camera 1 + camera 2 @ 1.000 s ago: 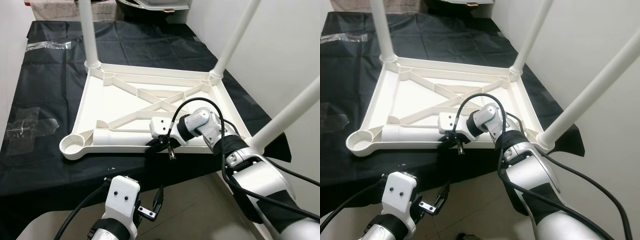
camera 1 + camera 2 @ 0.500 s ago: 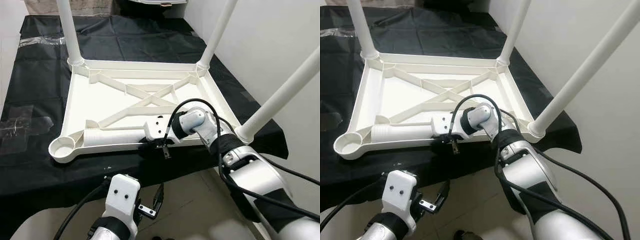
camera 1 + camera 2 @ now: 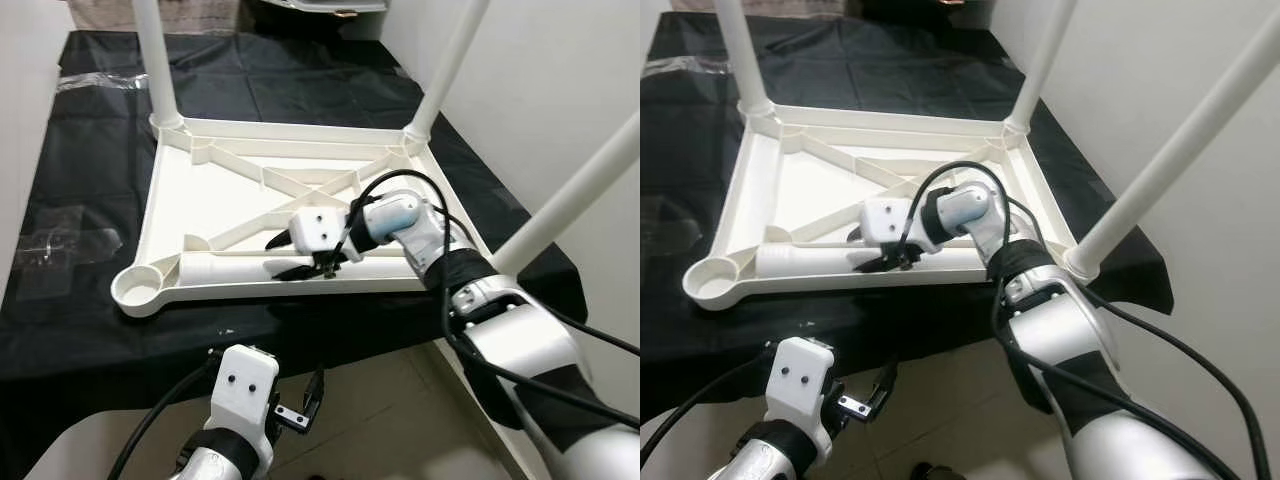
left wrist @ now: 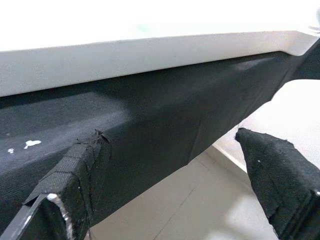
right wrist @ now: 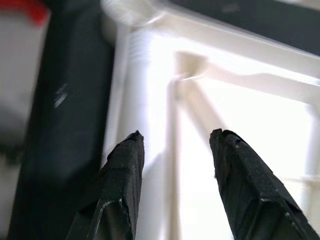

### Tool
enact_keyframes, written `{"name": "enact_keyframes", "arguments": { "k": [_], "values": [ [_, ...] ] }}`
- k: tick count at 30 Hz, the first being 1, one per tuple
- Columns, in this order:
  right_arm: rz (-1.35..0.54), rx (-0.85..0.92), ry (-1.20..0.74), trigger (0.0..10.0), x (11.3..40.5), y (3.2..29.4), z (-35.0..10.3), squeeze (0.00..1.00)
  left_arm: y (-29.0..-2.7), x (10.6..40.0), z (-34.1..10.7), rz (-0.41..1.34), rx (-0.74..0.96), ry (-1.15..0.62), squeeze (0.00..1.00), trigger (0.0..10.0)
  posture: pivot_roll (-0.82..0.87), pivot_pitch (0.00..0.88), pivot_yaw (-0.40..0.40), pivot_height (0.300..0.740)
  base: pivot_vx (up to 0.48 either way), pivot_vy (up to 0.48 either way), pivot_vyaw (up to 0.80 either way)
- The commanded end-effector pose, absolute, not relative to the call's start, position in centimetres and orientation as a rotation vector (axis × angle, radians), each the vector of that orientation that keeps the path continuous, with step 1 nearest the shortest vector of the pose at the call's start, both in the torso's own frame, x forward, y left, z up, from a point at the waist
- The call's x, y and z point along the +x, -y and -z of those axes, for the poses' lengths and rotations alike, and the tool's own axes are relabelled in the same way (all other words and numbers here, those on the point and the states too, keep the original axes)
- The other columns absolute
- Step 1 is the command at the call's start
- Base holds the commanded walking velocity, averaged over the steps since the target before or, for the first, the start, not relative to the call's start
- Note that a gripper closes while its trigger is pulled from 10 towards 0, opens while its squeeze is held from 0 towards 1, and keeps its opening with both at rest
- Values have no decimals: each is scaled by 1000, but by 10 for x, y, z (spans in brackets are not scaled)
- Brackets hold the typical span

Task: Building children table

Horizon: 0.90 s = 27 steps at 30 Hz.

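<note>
The white children's table (image 3: 190,195) lies upside down on a black cloth. Three white legs stand in its corners: back left (image 3: 155,60), back right (image 3: 445,70) and front right (image 3: 570,200). A fourth leg (image 3: 230,268) lies loose inside the frame along the front rim, next to the empty corner socket (image 3: 140,290). My right gripper (image 3: 288,257) hovers open over that lying leg (image 5: 142,100), its fingers (image 5: 122,170) astride it without gripping. My left gripper (image 3: 305,405) hangs open below the table's front edge, holding nothing.
The black cloth (image 3: 90,150) covers the work surface and drapes over its front edge. Crumpled clear plastic (image 3: 60,235) lies at the left, and a clear strip (image 3: 100,82) at the back left. A white wall (image 3: 560,80) runs along the right. Tiled floor (image 3: 380,400) shows below.
My right gripper has moved from the front rim inward over the lying leg, and its fingers have spread. The camera has shifted a little. The left arm hangs as before.
</note>
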State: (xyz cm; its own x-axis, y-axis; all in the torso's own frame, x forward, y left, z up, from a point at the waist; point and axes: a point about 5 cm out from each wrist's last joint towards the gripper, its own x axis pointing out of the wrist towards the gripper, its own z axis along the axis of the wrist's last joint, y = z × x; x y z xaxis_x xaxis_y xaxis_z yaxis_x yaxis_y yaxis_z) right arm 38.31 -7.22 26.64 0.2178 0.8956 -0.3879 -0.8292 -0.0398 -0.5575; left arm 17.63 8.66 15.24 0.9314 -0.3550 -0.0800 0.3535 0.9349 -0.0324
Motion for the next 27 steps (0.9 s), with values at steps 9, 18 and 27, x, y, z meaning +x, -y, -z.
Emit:
{"name": "enact_keyframes", "arguments": {
  "k": [9,18,27],
  "values": [
    [-962,-258,124,10000,408,71,-297,0,-88,181,-146,361,-6,-91,0,10000,212,133,-152,740,0,0,0],
    [-901,-218,233,10000,401,27,-337,0,-94,182,-150,340,12,-74,0,10000,214,159,-133,740,0,0,0],
    [-835,-311,285,10000,389,-9,-372,0,-95,174,-156,352,10,-74,0,10000,205,245,-106,740,0,0,0]
  ]
}}
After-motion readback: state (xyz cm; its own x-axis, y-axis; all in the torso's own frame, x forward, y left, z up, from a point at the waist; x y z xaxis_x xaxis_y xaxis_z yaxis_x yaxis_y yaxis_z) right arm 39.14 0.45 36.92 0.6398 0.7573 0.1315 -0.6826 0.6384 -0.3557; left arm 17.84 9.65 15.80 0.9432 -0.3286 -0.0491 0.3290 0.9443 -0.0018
